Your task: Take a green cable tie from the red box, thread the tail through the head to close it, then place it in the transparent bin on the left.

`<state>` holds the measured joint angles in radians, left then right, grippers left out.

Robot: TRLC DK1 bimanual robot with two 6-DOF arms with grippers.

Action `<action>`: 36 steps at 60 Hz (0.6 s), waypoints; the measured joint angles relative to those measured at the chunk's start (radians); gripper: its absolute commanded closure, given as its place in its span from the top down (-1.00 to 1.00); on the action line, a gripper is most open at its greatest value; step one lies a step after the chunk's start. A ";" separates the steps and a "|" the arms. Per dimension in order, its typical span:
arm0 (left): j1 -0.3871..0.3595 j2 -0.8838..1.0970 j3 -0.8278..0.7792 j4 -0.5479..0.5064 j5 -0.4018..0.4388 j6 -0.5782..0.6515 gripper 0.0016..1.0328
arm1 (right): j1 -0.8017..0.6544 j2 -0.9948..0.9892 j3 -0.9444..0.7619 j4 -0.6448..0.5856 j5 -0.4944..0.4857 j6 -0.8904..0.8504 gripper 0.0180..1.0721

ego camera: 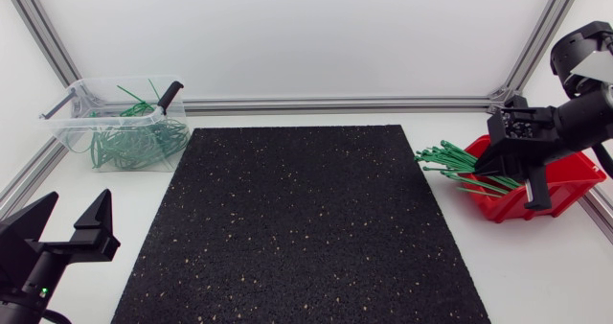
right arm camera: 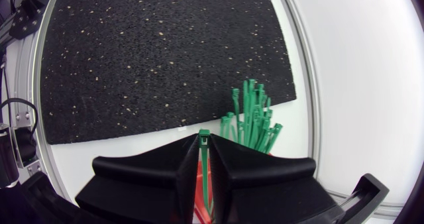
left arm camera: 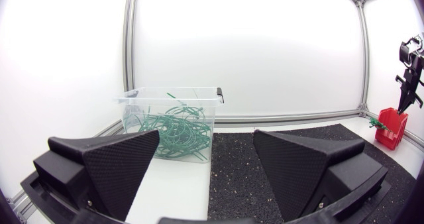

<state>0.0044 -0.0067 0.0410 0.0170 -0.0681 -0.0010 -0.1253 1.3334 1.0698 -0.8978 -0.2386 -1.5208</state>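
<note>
My right gripper [ego camera: 500, 157] hangs over the red box [ego camera: 567, 184] at the table's right edge. In the right wrist view it [right arm camera: 205, 147] is shut on one green cable tie [right arm camera: 204, 138], whose head pokes out past the fingertips. A bundle of green ties [ego camera: 458, 166] sticks out of the box toward the mat; it also shows ahead of the right gripper [right arm camera: 253, 118]. The transparent bin [ego camera: 73, 123] at the far left holds several closed green ties [left arm camera: 173, 132]. My left gripper [ego camera: 67, 230] stays open and empty at the near left, facing the bin [left arm camera: 199, 98].
A black speckled mat [ego camera: 297, 223] covers the middle of the table. Aluminium frame rails [ego camera: 335, 104] run along the back and side edges. White tabletop lies between the mat and the bin and between the mat and the red box.
</note>
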 measured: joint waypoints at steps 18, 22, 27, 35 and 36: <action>0.000 0.000 0.000 0.000 0.000 0.000 0.92 | 0.107 -0.029 -0.220 0.095 0.035 -0.006 -0.69; 0.000 0.000 0.000 0.000 0.000 0.000 0.92 | 0.111 -0.028 -0.221 0.115 0.041 -0.006 -0.27; 0.000 0.000 0.000 0.000 0.000 0.000 0.92 | 0.111 -0.028 -0.221 0.121 0.044 -0.005 0.61; 0.000 0.000 0.000 0.000 0.000 0.000 0.92 | 0.109 -0.031 -0.221 0.120 0.053 -0.005 0.83; 0.000 0.000 0.000 0.000 0.000 0.000 0.92 | 0.109 -0.032 -0.220 0.120 0.052 -0.005 0.83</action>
<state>0.0044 -0.0067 0.0410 0.0170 -0.0681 -0.0010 -0.0162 1.3018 0.8494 -0.7776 -0.1864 -1.5257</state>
